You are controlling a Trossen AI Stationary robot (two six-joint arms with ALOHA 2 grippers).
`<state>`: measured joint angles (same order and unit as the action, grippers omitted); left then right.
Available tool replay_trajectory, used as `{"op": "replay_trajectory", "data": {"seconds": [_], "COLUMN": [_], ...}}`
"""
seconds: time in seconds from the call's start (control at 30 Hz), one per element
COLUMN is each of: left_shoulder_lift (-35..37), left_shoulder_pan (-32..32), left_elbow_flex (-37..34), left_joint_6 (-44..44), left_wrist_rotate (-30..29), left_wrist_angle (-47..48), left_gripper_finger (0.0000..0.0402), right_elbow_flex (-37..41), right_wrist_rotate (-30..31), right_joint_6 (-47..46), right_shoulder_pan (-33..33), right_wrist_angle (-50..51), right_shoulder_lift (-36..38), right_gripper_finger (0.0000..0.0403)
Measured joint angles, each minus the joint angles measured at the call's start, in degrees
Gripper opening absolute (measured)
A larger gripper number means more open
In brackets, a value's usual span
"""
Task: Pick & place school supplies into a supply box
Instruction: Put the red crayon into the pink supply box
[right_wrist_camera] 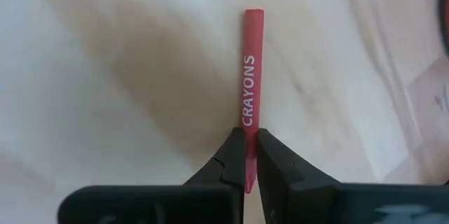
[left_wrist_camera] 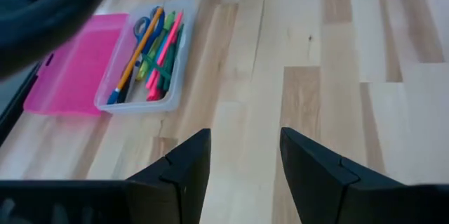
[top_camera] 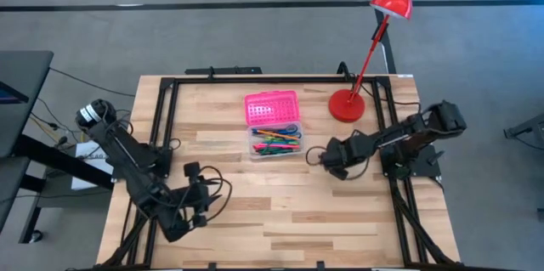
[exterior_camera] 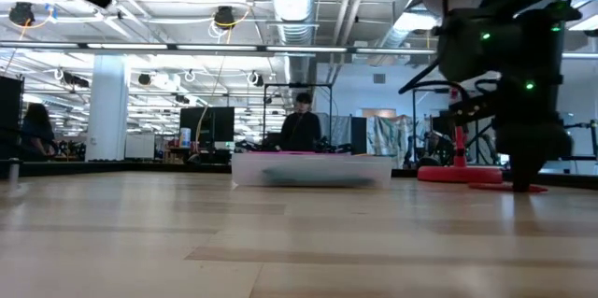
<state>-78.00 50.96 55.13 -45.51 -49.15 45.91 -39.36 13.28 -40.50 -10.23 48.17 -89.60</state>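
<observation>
The supply box point(top_camera: 273, 125) lies open at the table's far middle, its pink lid point(top_camera: 272, 107) folded back and its clear base point(left_wrist_camera: 144, 62) filled with several coloured pens and pencils. To its right, my right gripper point(top_camera: 326, 159) points steeply down, shut on a red crayon point(right_wrist_camera: 250, 69) printed CRAYONS. At the near left, my left gripper point(left_wrist_camera: 245, 157) hangs open over bare wood, well clear of the box. My right gripper pinches the red crayon at one end point(right_wrist_camera: 247, 143) between its two fingertips. The fingers come from above, slanting down, and the crayon runs straight out ahead of them. In the low view a red streak point(exterior_camera: 526, 187) shows at table level under the gripper; whether the crayon is lifted clear I cannot tell.
A red desk lamp stands on its round base point(top_camera: 347, 105) at the far right, close behind my right arm. A black frame point(top_camera: 166, 101) runs along the table's edges. A person point(exterior_camera: 301, 125) stands in the room beyond the far edge. Bare wood lies between the two grippers.
</observation>
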Motion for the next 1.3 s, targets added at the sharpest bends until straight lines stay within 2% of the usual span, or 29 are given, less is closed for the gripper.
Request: {"op": "replay_trajectory", "data": {"seconds": [0.23, 0.53, 0.93, 1.2, 1.3], "left_shoulder_lift": [0.0, 0.0, 0.0, 0.0, 0.0], "left_shoulder_pan": [4.5, 5.2, 5.2, 5.2, 5.2], "left_elbow_flex": [0.0, 0.0, 0.0, 0.0, 0.0], "left_joint_6": [-4.4, -4.9, -8.3, -8.7, -8.7], "left_wrist_rotate": [-4.6, -7.5, -7.9, -7.9, -7.7], "left_wrist_angle": [1.8, 3.1, 6.3, 6.3, 6.3], "left_gripper_finger": [0.0167, 0.0167, 0.0167, 0.0167, 0.0167], "right_elbow_flex": [-1.3, -2.7, -3.4, -9.7, -13.2], "right_wrist_rotate": [0.1, 0.2, 1.5, 3.4, 6.6], "right_joint_6": [0.2, 4.3, 7.9, 14.2, 18.5], "right_shoulder_pan": [-7.1, -11.3, -12.3, -12.3, -12.2], "right_wrist_angle": [-0.1, -4.7, -8.4, -8.0, -7.9], "right_shoulder_lift": [-0.1, -0.1, -0.1, -0.1, -0.1], "right_gripper_finger": [0.0009, 0.0007, 0.0003, 0.0003, 0.0003]}}
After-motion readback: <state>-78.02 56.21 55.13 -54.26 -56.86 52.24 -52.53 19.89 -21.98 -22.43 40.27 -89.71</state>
